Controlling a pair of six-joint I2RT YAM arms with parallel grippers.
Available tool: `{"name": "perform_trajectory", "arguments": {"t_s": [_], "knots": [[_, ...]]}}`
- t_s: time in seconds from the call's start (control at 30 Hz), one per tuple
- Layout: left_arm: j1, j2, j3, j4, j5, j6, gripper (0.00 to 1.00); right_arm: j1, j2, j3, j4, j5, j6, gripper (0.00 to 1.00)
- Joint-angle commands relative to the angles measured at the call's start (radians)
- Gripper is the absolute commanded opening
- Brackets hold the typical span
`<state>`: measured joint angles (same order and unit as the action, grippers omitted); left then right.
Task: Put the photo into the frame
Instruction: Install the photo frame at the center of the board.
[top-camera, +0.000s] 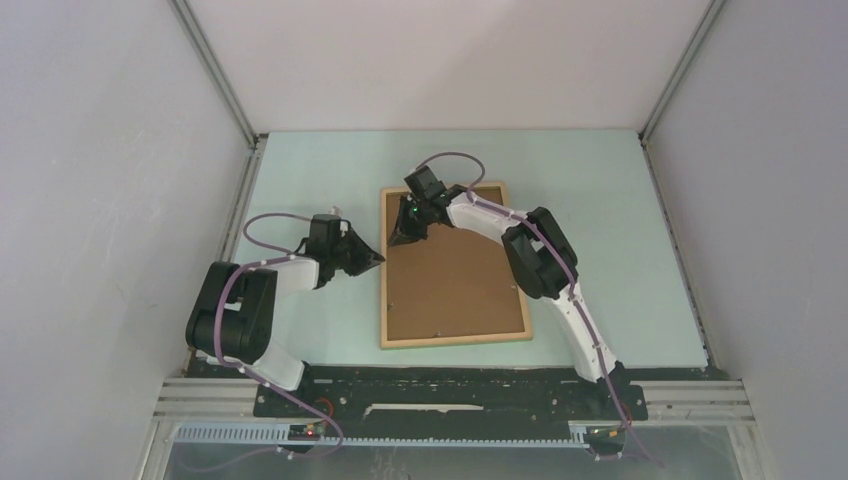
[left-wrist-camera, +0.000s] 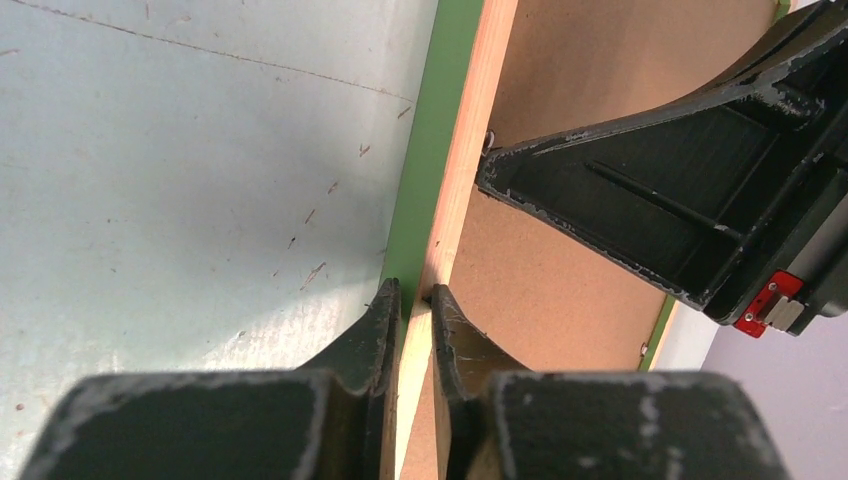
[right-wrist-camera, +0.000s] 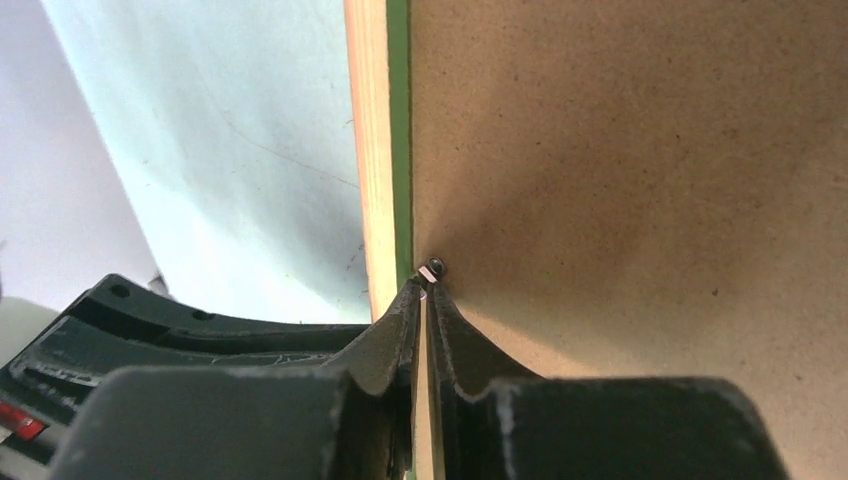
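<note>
Top external view, item one: large rectangular pale-wood frame (top-camera: 455, 340), lying flat on its face near the middle of the table, long sides running away from the arm bases. A plain brown fibreboard backing board (top-camera: 450, 285) fills its opening and faces up.

Left wrist view, same item: the rail shows a pale wood top and a green strip along its outer side, next to the table.

Item two: left gripper (top-camera: 374, 260), black, two-fingered, at the left long rail about halfway along. In its own camera the fingers (left-wrist-camera: 378, 335) stand narrow, almost shut, tips at the wood rail, which shows between them.

Item three: right gripper (top-camera: 406, 236), black, over the far left corner area of the backing board, just inside the same rail. In its own camera the fingers are drawn almost together, tips at a small metal tab (right-wrist-camera: 433, 268) where board meets green inner edge; whether they pinch the tab cannot be told.

Item four: pale green table (top-camera: 620, 250), flat, lightly scratched, carrying the frame.

Item five: purple cables (top-camera: 262, 222), looped along both arms.

Item six: white enclosure walls (top-camera: 100, 150) on three sides.
</note>
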<state>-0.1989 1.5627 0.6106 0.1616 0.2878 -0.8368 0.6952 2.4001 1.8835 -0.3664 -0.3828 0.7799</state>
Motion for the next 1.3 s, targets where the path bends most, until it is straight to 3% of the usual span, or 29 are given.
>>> {"name": "perform_trajectory", "arguments": {"t_s": [0.0,0.23,0.57,0.73,0.9,1.03,1.13,1.27], "knots": [[-0.013,0.008,-0.017,-0.037,-0.022,0.033,0.12,0.041,0.063,0.085,-0.168,0.177,-0.065,0.12],[-0.022,-0.011,-0.024,-0.037,-0.011,0.03,0.1,0.088,0.176,0.341,-0.416,0.311,-0.134,0.08],[-0.024,0.028,-0.03,-0.007,0.047,0.017,0.08,0.141,0.296,0.58,-0.595,0.426,-0.165,0.0],[-0.027,0.059,-0.022,0.024,0.106,-0.001,0.07,0.149,0.302,0.59,-0.574,0.379,-0.178,0.0],[-0.033,0.071,-0.019,0.056,0.168,-0.028,0.07,0.141,0.276,0.524,-0.41,0.23,-0.208,0.0],[-0.033,0.043,-0.016,0.04,0.18,-0.029,0.06,0.144,0.312,0.614,-0.583,0.427,-0.219,0.0],[-0.033,0.033,-0.005,0.017,0.17,-0.018,0.07,0.16,0.284,0.549,-0.587,0.515,-0.24,0.0],[-0.039,0.04,-0.005,0.019,0.17,-0.025,0.06,0.182,0.313,0.609,-0.627,0.564,-0.289,0.0]]}}
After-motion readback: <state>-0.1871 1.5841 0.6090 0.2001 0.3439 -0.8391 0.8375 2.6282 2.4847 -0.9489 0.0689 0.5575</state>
